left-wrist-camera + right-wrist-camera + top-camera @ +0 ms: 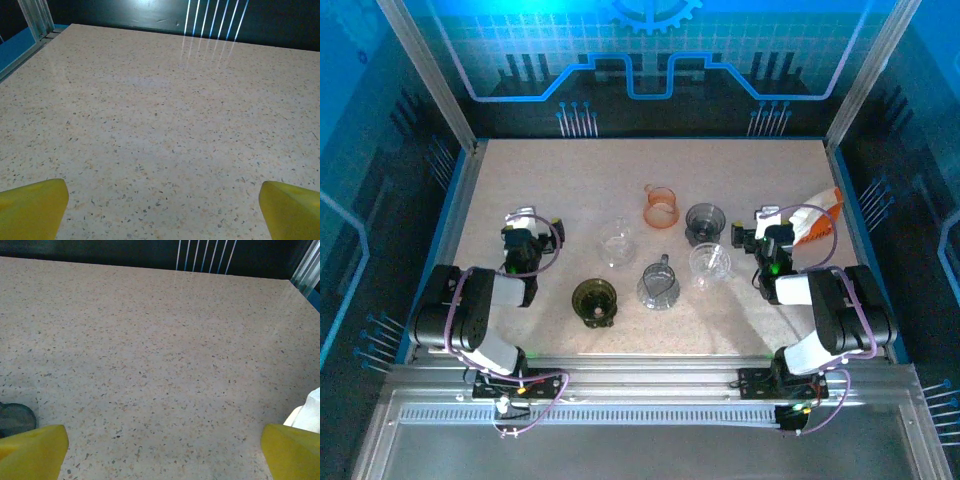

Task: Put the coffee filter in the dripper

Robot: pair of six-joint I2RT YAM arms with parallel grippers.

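Several drippers stand mid-table: an orange one (661, 207), a dark grey one (704, 222), a clear one (617, 243), another clear one (710, 265), a greyish one with a handle (659, 284) and a dark olive one (594, 302). The coffee filter (818, 217), a white and orange stack, lies at the right, just beyond my right gripper (767, 228); its white edge (311, 411) shows past the right finger. My right gripper (162, 436) is open over bare table. My left gripper (525, 228) (162, 194) is open and empty, left of the drippers.
The speckled table (570, 170) is framed by metal posts and blue side walls (450, 190). The dark grey dripper's rim (15, 418) shows at the left edge of the right wrist view. Both arm bases sit at the near edge.
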